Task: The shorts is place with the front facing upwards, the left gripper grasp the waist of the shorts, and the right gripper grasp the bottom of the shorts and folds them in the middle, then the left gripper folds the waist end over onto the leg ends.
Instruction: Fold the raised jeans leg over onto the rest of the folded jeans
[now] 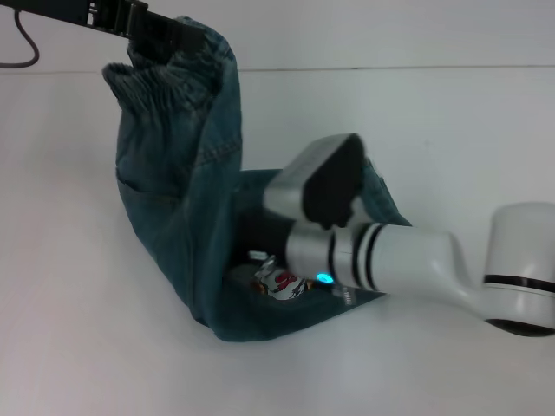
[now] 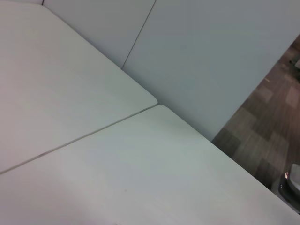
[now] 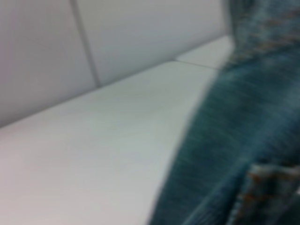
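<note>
The denim shorts (image 1: 178,217) lie on the white table (image 1: 451,113), partly raised. Their elastic waistband (image 1: 152,82) is lifted off the surface at the far left of the head view, and the fabric hangs from it in a long draped fold down to the table.

The left gripper (image 1: 160,33) is at the top of that fold, its black claw pinching the gathered waistband from above. The left wrist view shows only table panels, a grey partition wall and a strip of carpeted floor (no fabric, no fingers).

The right arm (image 1: 416,260), white with black rings, reaches in from the right and lies across the lower part of the shorts. The right gripper sits under the arm's wrist housing and the fold of denim, so whether it is spread or pressed together cannot be told. Just beside the wrist, a small colourful embroidery (image 1: 279,282) shows on the fabric near the leg ends (image 1: 286,316), which rest flat on the table. The right wrist view shows denim (image 3: 234,154) with orange stitching close to the lens.
</note>
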You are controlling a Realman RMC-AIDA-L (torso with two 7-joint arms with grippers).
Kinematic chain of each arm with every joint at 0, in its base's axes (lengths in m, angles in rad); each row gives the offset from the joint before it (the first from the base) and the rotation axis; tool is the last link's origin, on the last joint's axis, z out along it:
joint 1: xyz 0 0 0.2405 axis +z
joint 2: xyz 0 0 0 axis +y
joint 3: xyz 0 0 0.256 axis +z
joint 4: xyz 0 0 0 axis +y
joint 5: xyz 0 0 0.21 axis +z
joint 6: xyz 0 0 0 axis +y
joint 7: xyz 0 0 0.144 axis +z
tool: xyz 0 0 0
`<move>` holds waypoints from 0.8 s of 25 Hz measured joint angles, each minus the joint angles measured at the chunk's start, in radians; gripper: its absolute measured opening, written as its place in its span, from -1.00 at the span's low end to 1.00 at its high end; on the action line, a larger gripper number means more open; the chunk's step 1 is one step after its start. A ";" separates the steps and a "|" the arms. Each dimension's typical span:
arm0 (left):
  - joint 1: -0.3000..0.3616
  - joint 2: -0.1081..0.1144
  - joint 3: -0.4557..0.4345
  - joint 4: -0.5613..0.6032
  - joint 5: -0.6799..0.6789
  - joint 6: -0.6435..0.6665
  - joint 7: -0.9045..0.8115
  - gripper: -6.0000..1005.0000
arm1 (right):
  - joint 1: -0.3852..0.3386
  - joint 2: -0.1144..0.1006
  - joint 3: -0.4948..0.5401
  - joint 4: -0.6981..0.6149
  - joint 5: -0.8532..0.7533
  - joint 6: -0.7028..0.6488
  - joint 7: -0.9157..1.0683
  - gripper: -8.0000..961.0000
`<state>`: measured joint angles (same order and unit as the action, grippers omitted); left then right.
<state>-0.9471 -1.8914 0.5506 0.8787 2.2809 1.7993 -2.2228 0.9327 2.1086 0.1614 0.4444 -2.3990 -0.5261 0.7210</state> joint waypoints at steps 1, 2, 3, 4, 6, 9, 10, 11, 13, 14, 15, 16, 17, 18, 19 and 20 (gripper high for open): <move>0.001 -0.002 0.000 -0.003 0.000 -0.001 0.001 -0.84 | -0.014 -0.001 0.009 -0.012 0.000 -0.004 0.001 -0.94; 0.002 -0.003 0.000 -0.005 0.000 -0.002 0.003 -0.84 | -0.032 -0.002 0.022 -0.033 0.000 -0.012 0.002 -0.94; 0.003 -0.005 0.000 -0.008 0.000 -0.002 0.005 -0.84 | -0.048 -0.002 0.034 -0.049 0.000 -0.019 0.002 -0.94; 0.003 -0.005 0.000 -0.011 0.000 -0.002 0.007 -0.84 | -0.059 -0.002 0.042 -0.062 0.000 -0.029 0.002 -0.94; 0.003 -0.008 0.001 -0.015 -0.001 -0.002 0.011 -0.84 | -0.085 -0.005 0.063 -0.092 0.000 -0.048 0.002 -0.94; 0.001 -0.011 0.003 -0.029 -0.002 -0.002 0.019 -0.84 | -0.110 -0.008 0.096 -0.129 0.003 -0.061 0.002 -0.94; -0.002 -0.012 0.004 -0.038 -0.003 -0.002 0.024 -0.84 | -0.120 -0.009 0.111 -0.145 0.005 -0.071 0.002 -0.94; -0.004 -0.014 0.004 -0.045 -0.005 -0.002 0.029 -0.83 | -0.131 -0.009 0.127 -0.157 0.006 -0.082 0.002 -0.94; -0.007 -0.019 0.005 -0.053 -0.015 0.000 0.034 -0.83 | -0.152 -0.011 0.172 -0.176 0.007 -0.121 0.007 -0.94; -0.008 -0.025 0.012 -0.054 -0.024 0.000 0.036 -0.83 | -0.165 -0.014 0.204 -0.188 0.007 -0.150 0.014 -0.94; -0.008 -0.028 0.015 -0.054 -0.029 0.000 0.036 -0.83 | -0.175 -0.016 0.233 -0.201 0.007 -0.179 0.024 -0.94; -0.009 -0.037 0.027 -0.054 -0.038 0.000 0.036 -0.83 | -0.181 -0.018 0.258 -0.211 0.007 -0.203 0.032 -0.94; -0.011 -0.045 0.038 -0.054 -0.047 -0.002 0.037 -0.83 | -0.186 -0.018 0.288 -0.226 0.007 -0.228 0.039 -0.94; -0.012 -0.053 0.047 -0.055 -0.053 -0.003 0.037 -0.83 | -0.189 -0.018 0.319 -0.240 0.007 -0.243 0.042 -0.94; -0.014 -0.060 0.054 -0.055 -0.059 -0.004 0.037 -0.83 | -0.192 -0.018 0.352 -0.255 0.007 -0.257 0.044 -0.94; -0.018 -0.072 0.065 -0.055 -0.066 -0.004 0.037 -0.83 | -0.194 -0.018 0.389 -0.269 0.007 -0.266 0.045 -0.94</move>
<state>-0.9648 -1.9634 0.6160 0.8239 2.2146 1.7948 -2.1861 0.7386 2.0909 0.5507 0.1756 -2.3919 -0.7926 0.7657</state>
